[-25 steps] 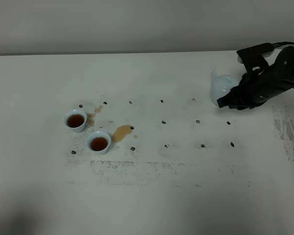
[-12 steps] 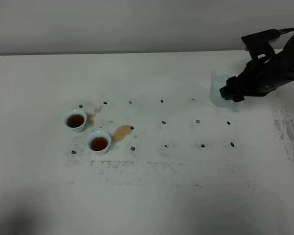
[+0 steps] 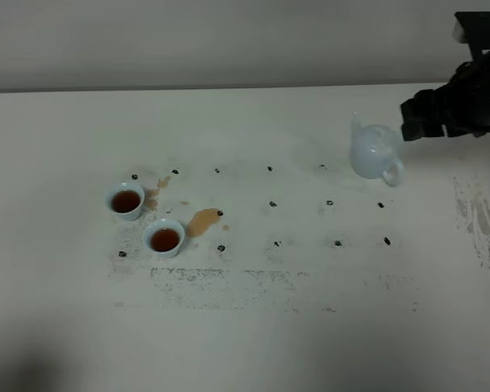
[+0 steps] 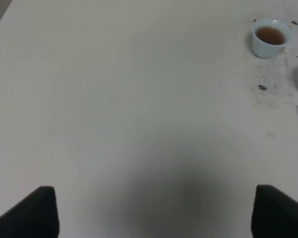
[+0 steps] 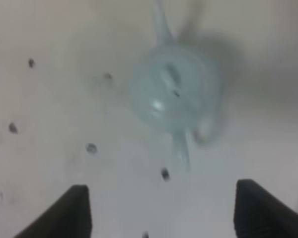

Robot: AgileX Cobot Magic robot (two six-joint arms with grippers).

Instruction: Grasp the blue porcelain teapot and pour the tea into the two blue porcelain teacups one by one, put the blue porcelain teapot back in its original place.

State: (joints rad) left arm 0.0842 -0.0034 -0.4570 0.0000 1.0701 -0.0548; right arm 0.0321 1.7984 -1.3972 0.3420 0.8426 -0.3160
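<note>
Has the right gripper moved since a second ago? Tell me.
Yes. The right gripper has let go and pulled up and right, away from the teapot, which stands alone.

Right arm raised at the far right edge of the scene, dark wrist angled down, right gripper (image 5: pixel 161 210) with jaws spread wide and nothing between them, left gripper (image 4: pixel 154 213) hovering high off the near left, fingertips likewise parted wide, empty

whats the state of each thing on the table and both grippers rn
blue porcelain teapot: upright on the table, lid on, free of any gripper
far teacup: upright, holds tea
near teacup: upright, holds tea
spilled tea: puddle beside the near teacup
right gripper: open, empty
left gripper: open, empty
</note>
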